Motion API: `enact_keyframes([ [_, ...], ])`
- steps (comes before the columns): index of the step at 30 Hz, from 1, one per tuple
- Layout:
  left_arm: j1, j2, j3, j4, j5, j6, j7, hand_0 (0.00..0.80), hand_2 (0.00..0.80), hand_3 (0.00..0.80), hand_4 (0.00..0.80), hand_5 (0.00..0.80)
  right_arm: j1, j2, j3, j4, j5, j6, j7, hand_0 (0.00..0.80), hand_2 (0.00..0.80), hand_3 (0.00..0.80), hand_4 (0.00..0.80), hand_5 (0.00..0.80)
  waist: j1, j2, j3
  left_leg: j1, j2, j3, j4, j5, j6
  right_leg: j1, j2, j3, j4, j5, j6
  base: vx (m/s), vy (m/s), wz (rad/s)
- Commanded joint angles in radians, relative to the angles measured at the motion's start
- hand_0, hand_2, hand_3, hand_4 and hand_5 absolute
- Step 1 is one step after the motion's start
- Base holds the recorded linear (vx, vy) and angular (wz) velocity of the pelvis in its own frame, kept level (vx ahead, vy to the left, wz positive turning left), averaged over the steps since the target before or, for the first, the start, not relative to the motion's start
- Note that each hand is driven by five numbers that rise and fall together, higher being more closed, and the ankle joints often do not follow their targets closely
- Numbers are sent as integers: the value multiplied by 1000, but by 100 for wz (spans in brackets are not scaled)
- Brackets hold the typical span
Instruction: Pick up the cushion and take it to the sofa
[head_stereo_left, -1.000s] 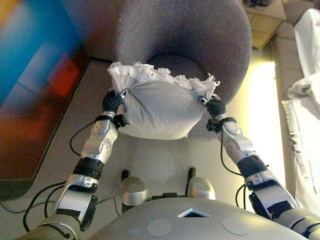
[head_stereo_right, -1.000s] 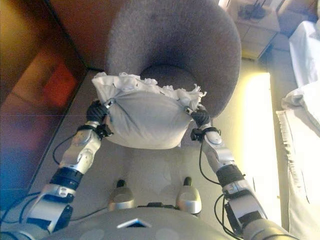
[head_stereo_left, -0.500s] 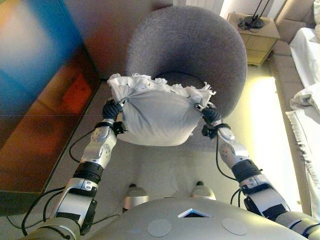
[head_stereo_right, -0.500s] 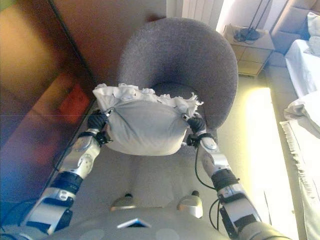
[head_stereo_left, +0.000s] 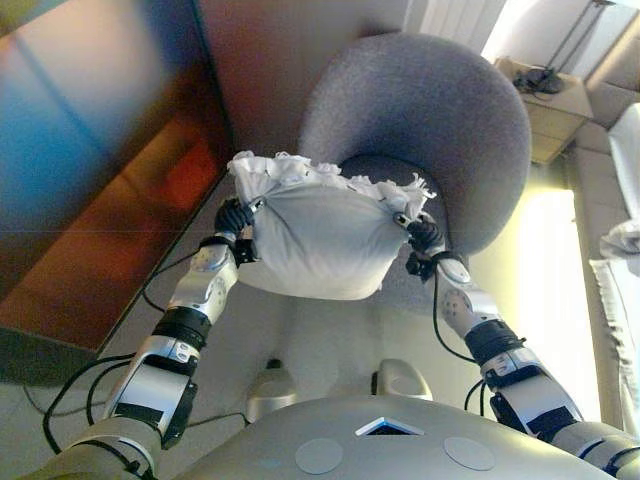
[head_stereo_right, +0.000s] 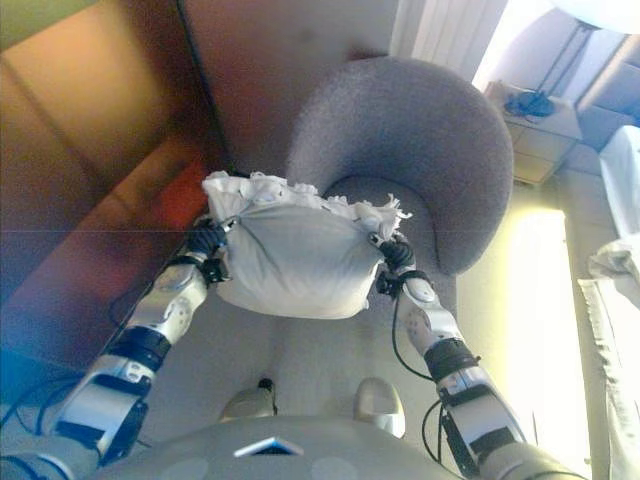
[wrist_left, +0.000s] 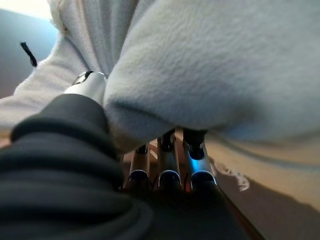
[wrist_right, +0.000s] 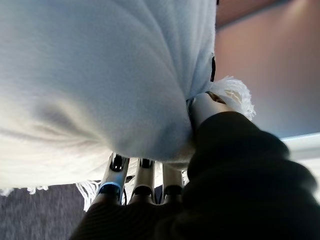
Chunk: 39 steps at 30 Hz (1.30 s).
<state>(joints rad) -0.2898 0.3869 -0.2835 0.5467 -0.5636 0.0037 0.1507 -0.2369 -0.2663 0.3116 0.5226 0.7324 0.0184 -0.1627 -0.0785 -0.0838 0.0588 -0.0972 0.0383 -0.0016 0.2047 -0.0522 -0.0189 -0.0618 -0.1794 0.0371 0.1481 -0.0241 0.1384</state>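
Aloft between my two hands hung the cushion (head_stereo_left: 315, 245), pale grey-white with a fringed, ruffled top edge, clear of the floor and in front of my chest. My left hand (head_stereo_left: 236, 217) gripped its left upper corner: in the left wrist view my fingers (wrist_left: 167, 162) were curled in under the fabric and my thumb (wrist_left: 89, 86) pressed over the top, so the corner was pinched between them. My right hand (head_stereo_left: 424, 236) held the opposite corner the same way, fingers (wrist_right: 141, 176) tucked beneath the bulging cover and thumb (wrist_right: 206, 105) bearing on it beside the fringe. The cushion sagged in a rounded belly between the two grips. Just beyond my hands stood a grey round-backed armchair (head_stereo_left: 440, 120), its seat partly hidden behind the cushion. Past my right hand, farther off, a small bedside cabinet (head_stereo_left: 552, 110) stood against the wall.
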Motion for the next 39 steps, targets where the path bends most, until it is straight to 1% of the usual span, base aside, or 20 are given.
enact_keyframes([
  [1, -127, -51, -12, -92, -3, -75, -4, 800, 800, 800, 800, 800, -112, -22, -34, -97, 64, -73, -6, 800, 800, 800, 800, 800, -45, -1, -10, 239, -103, -15, -73, -142, 33, -211, 36, 19, -138, 299, 59, 512, 114, 59],
  [2, -127, -55, -13, -95, -3, -70, -1, 800, 800, 800, 800, 800, -110, -29, -39, -104, 63, -65, -7, 800, 800, 800, 800, 800, -68, 0, -8, 274, -114, -37, -78, -158, 42, -251, 73, 7, -210, 323, 61, 572, 124, 24],
  [3, -124, -59, -12, -101, -4, -63, -1, 800, 800, 800, 800, 800, -104, -37, -45, -110, 58, -59, -8, 800, 800, 800, 800, 800, -83, 7, -4, 301, -116, -55, -82, -172, 50, -290, 98, -2, -217, 337, 56, 592, 98, 5],
  [5, -105, -63, 2, -125, 1, -41, -17, 800, 800, 800, 800, 800, -86, -43, -62, -115, 52, -55, -4, 800, 800, 800, 800, 800, -94, 11, 6, 330, -125, -86, -67, -204, 70, -330, 123, -22, -192, 363, 43, 545, 24, -34],
  [7, -81, -62, 31, -151, 15, -22, -38, 800, 800, 800, 800, 800, -68, -46, -80, -118, 41, -52, 24, 800, 800, 800, 800, 800, -92, -1, -3, 334, -144, -93, -56, -220, 85, -305, 121, -40, -175, 352, 31, 456, -34, -21],
  [10, -60, -69, 52, -165, 18, -19, -43, 800, 800, 800, 800, 800, -51, -47, -81, -130, 32, -50, 40, 800, 800, 800, 800, 800, -94, 0, -21, 343, -132, -69, -19, -209, 74, -281, 120, -55, -134, 334, 17, 337, -45, 33],
  [11, -31, -67, 70, -188, 22, -20, -39, 800, 800, 800, 800, 800, -36, -43, -81, -156, 20, -35, 56, 800, 800, 800, 800, 800, -101, 14, -50, 376, -92, -28, 9, -146, 38, -261, 113, -96, -96, 296, -8, 326, -53, 30],
  [12, -16, -66, 79, -195, 21, -23, -33, 800, 800, 800, 800, 800, -28, -41, -78, -164, 12, -31, 63, 800, 800, 800, 800, 800, -109, 28, -63, 388, -61, -4, 36, -90, 12, -250, 126, -98, -78, 272, -25, 387, -73, 21],
  [14, 9, -65, 99, -210, 10, -22, -17, 800, 800, 800, 800, 800, -17, -38, -75, -182, -12, -21, 67, 800, 800, 800, 800, 800, -130, 45, -89, 386, 7, 58, 186, 98, -74, -218, 145, -94, -54, 220, -69, 280, -121, 26],
  [15, 16, -63, 104, -213, 9, -23, -5, 800, 800, 800, 800, 800, -15, -38, -72, -183, -13, -18, 72, 800, 800, 800, 800, 800, -130, 35, -95, 355, 15, 81, 291, 161, -94, -188, 141, -85, -53, 205, -87, 334, -210, 34],
  [17, 23, -69, 110, -221, 8, -17, 26, 800, 800, 800, 800, 800, -10, -38, -61, -167, -16, -30, 82, 800, 800, 800, 800, 800, -103, 12, -89, 208, 32, 118, 555, 174, -104, -111, 130, -81, -55, 170, -122, 346, -194, -13],
  [19, 31, -73, 114, -219, 10, -21, 34, 800, 800, 800, 800, 800, 3, -36, -51, -146, -21, -59, 79, 800, 800, 800, 800, 800, -77, -4, -77, 92, 50, 132, 632, 131, -80, -55, 121, -70, -60, 146, -133, 281, -38, -84],
  [20, 37, -74, 117, -220, 11, -25, 31, 800, 800, 800, 800, 800, 9, -36, -50, -138, -22, -72, 76, 800, 800, 800, 800, 800, -63, -4, -68, 55, 60, 133, 607, 114, -67, -32, 123, -65, -65, 134, -132, 245, 81, -62],
  [22, 45, -63, 122, -224, 16, -26, 18, 800, 800, 800, 800, 800, 6, -44, -56, -137, -16, -77, 68, 800, 800, 800, 800, 800, -36, -6, -54, -3, 74, 138, 447, 112, -41, 6, 122, -52, -77, 109, -124, 202, 170, -47],
  [24, 37, -53, 121, -215, 5, -26, 6, 800, 800, 800, 800, 800, -15, -52, -63, -134, -21, -73, 51, 800, 800, 800, 800, 800, -19, 9, -41, -1, 94, 154, 281, 102, -31, 28, 127, -46, -76, 79, -108, 165, 218, -28],
  [26, 17, -55, 119, -201, 5, -7, -7, 800, 800, 800, 800, 800, -34, -60, -77, -132, -31, -58, 33, 800, 800, 800, 800, 800, -15, 16, -35, 17, 102, 173, 199, 84, -37, 36, 107, -59, -68, 67, -88, 141, 198, -21],
  [28, -8, -69, 99, -166, 19, -3, -20, 800, 800, 800, 800, 800, -46, -63, -87, -121, -38, -45, 16, 800, 800, 800, 800, 800, -22, 27, -46, 70, 89, 166, 78, 34, -39, 32, 83, -64, -63, 68, -59, 163, 196, -13],
  [31, -26, -83, 64, -151, 15, 11, -23, 800, 800, 800, 800, 800, -50, -63, -96, -110, -22, -44, -11, 800, 800, 800, 800, 800, -30, 47, -53, 132, 64, 147, -63, 6, -35, 24, 69, -46, -51, 66, -29, 129, 130, 16],
  [34, -43, -90, 24, -142, 12, 19, -20, 800, 800, 800, 800, 800, -35, -55, -105, -129, -30, -57, -31, 800, 800, 800, 800, 800, -45, 62, -44, 142, 58, 125, -105, 16, -29, 0, 69, -7, -13, 52, -12, 47, 62, 42],
  [39, -70, -104, -16, -131, 42, 4, 9, 800, 800, 800, 800, 800, -70, -53, -110, -92, -55, -74, -67, 800, 800, 800, 800, 800, -31, 53, -19, 125, 55, 122, -88, 4, -27, -10, 55, -30, -2, 46, -5, 10, -3, 27],
])
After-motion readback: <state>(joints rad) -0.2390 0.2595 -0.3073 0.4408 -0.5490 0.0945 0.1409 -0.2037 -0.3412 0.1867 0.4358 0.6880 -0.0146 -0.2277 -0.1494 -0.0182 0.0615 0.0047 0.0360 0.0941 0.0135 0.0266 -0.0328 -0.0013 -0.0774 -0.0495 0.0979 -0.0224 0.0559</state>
